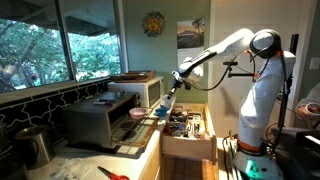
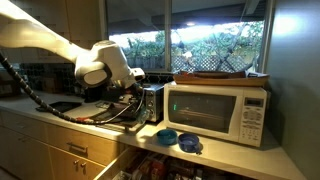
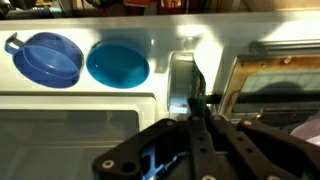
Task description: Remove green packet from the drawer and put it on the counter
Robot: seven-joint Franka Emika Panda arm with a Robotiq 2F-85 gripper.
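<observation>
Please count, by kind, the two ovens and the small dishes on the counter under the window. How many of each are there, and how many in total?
Microwave: 1
Toaster oven: 1
Dark blue cup: 1
Teal bowl: 1
Total: 4

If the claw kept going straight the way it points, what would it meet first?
Probably the counter, just beside the teal bowl. In the wrist view the claw points down at that pale strip. A shiny object at its tips hides the exact spot, so depth is unclear.
</observation>
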